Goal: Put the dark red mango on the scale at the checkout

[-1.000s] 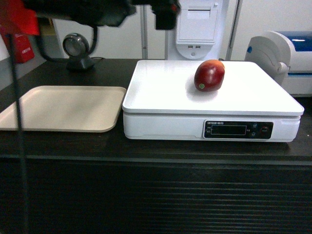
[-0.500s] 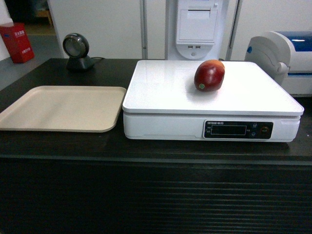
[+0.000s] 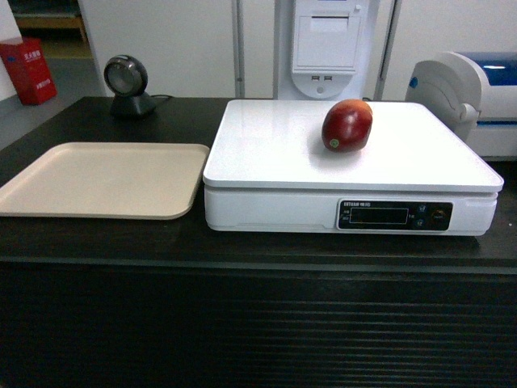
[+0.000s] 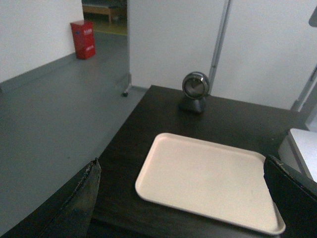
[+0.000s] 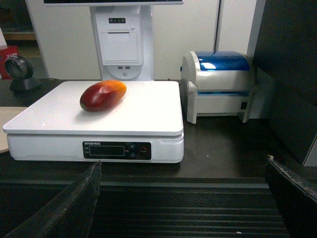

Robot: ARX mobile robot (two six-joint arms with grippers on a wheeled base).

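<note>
- Now that the dark arm which crossed the top of the head view a second ago is gone, nothing hangs over the large flat white square-topped scale (image 3: 351,153), so the placing looks done.
- On the scale's top, toward its back edge, the oval glossy dark red mango (image 3: 347,125) lies on its side, free of any grip; it has not shifted.
- Its skin fades to orange-yellow at one end, and a small sticker faces the head camera.
- Left tool (image 4: 181,198): dark fingers spread wide at the frame edges, holding nothing, facing the beige rectangular tray (image 4: 208,181) left of the scale.
- Right tool (image 5: 183,198): likewise wide apart and empty, in front of the scale on the dark wood-grain checkout desk (image 3: 121,234).
</note>
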